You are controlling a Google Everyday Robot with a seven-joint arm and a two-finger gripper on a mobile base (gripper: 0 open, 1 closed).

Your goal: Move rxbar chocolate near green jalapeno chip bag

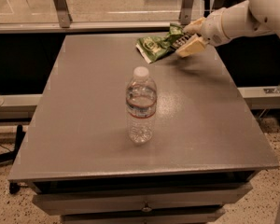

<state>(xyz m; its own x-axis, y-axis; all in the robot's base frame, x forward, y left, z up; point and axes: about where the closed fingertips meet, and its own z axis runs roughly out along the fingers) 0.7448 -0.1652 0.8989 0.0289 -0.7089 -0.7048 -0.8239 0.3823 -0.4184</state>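
The green jalapeno chip bag [155,45] lies wrinkled at the table's far edge, right of centre. The rxbar chocolate [181,41], a small black bar with white lettering, is at the bag's right end. My gripper [188,37] comes in from the right on a white arm. Its two cream fingers [192,47] are closed on the bar, one above and one below its right end. I read it as closed, with the bar held by the fingers.
A clear water bottle [141,107] with a white cap stands upright in the middle of the grey table [84,125]. A glass barrier with metal posts [59,6] runs behind the table. A drawer front shows below the near edge.
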